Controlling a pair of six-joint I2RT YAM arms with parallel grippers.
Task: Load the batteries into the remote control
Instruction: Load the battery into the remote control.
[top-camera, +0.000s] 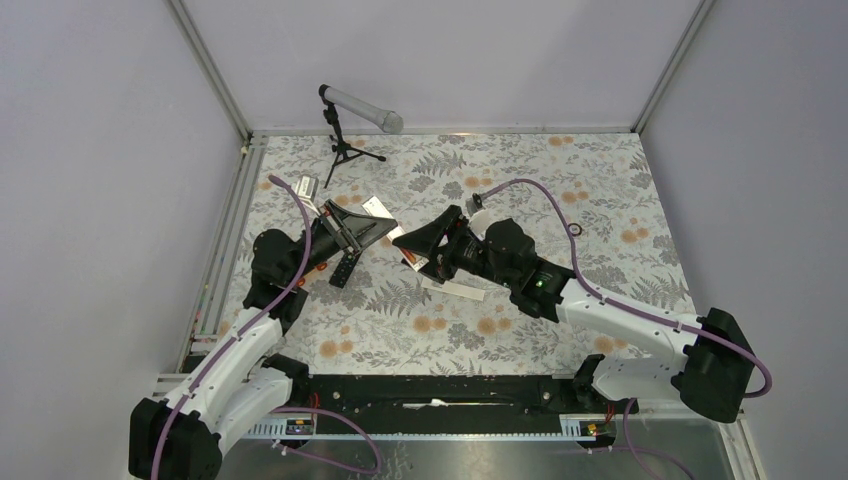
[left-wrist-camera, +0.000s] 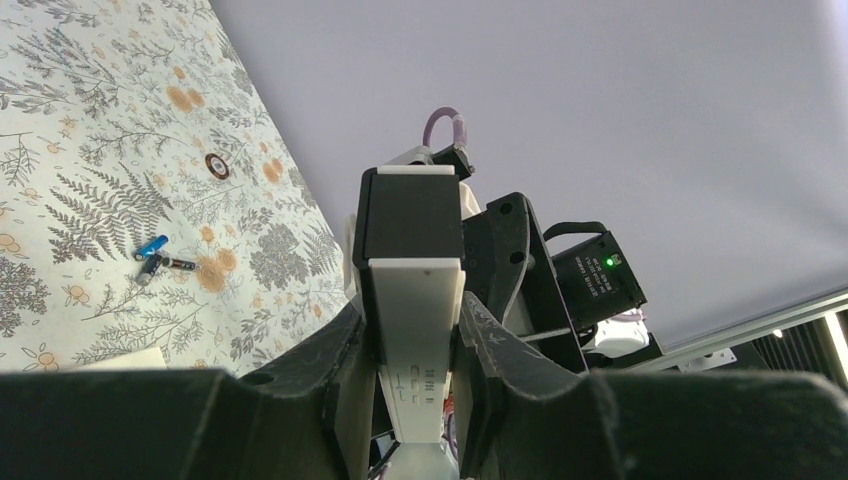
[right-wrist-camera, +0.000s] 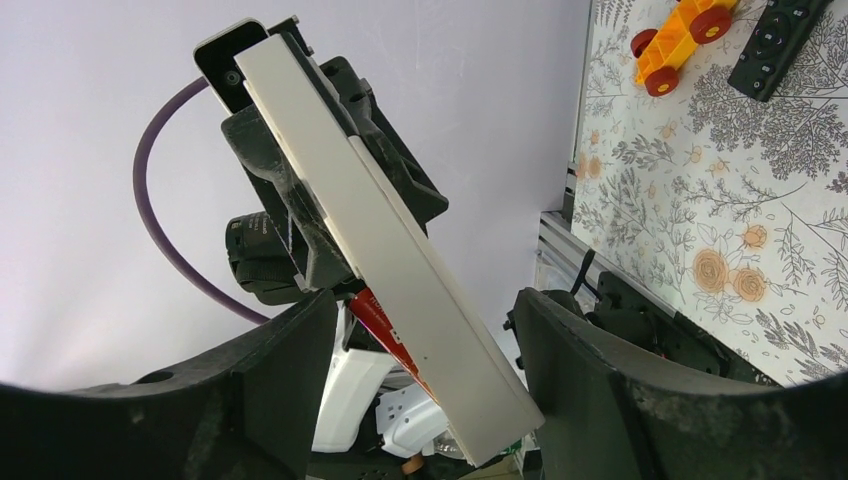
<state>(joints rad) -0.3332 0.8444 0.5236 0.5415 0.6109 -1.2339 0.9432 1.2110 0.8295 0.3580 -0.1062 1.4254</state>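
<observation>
From above, the left gripper (top-camera: 365, 228) sat near the middle of the bench (top-camera: 520, 330), clenched on the white remote (top-camera: 377, 207) and holding it off the surface. The right gripper (top-camera: 425, 240) faced it from three o'clock, close in. A black remote (top-camera: 343, 270) lay at six o'clock of the left gripper. A loose white strip (top-camera: 465, 290), possibly the battery cover, lay at five o'clock of the right gripper.

In the left wrist view both fingers pressed the remote's long sides, and the remote stood between them. At nine o'clock of the frame the spare batteries (left-wrist-camera: 160, 255), one blue and two dark, lay together on the bench, well away from both grippers.

In the right wrist view the right gripper's fingers were spread wide and grasped nothing. The remote slanted across the gap, edge-on. A red battery (right-wrist-camera: 385, 325) showed at its lower edge, but I could not tell whether it was seated in the bay. An orange toy car (right-wrist-camera: 680, 30) sat at one o'clock.

The step in hand looked like seating a cell while the left arm held the remote. The next move probably calls for pushing that red battery home, or fetching one from the bench.
</observation>
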